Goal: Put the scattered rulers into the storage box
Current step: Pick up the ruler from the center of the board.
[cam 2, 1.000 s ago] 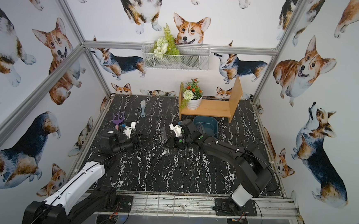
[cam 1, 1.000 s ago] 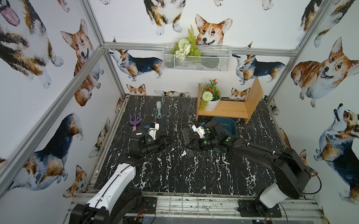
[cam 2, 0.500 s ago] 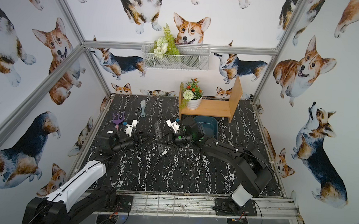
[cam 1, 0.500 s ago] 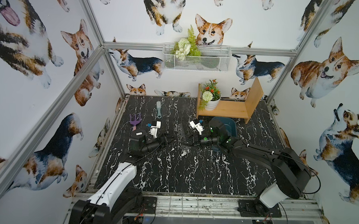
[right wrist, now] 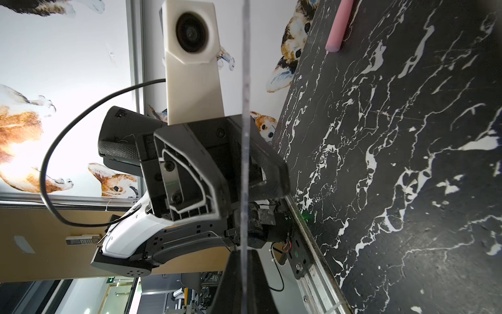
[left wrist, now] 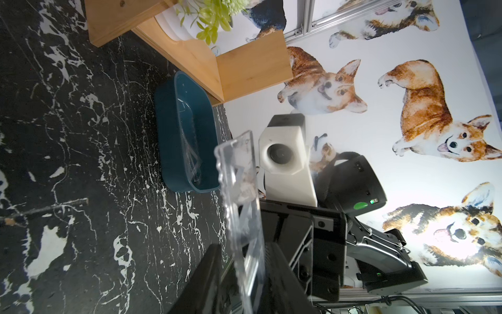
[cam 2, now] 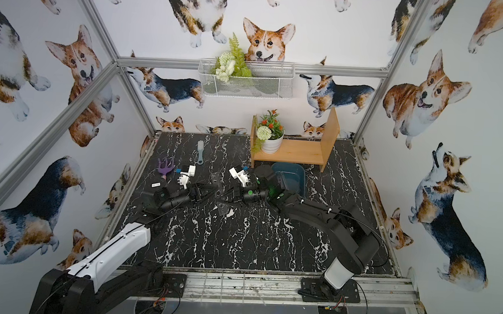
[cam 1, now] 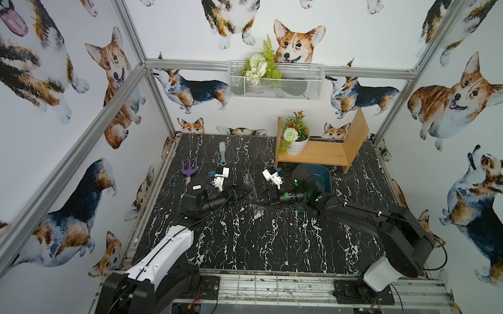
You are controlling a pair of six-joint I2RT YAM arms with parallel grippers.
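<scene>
Top views both show the black marbled table (cam 1: 268,248), with the two arms reaching in from the front rail and meeting near its middle. Bare marble lies between them and the front edge.

Behind the right arm, just in front of the wooden shelf (cam 1: 319,153), sits the box (cam 1: 328,180) (partly hidden by that arm's wrist). The left wrist view looks into it, where other rulers (left wrist: 191,146) lie along its floor.

Between the grippers the ruler (cam 1: 251,185) is held on edge. Its long axis runs roughly front to back, crosswise to both arms. The right wrist view shows it edge-on as a thin line, while the left wrist view shows its clear face and wavy edge.

The right gripper (right wrist: 244,271) is clamped on it. The left gripper (right wrist: 248,201) straddles it, jaws part open with a gap showing.
</scene>
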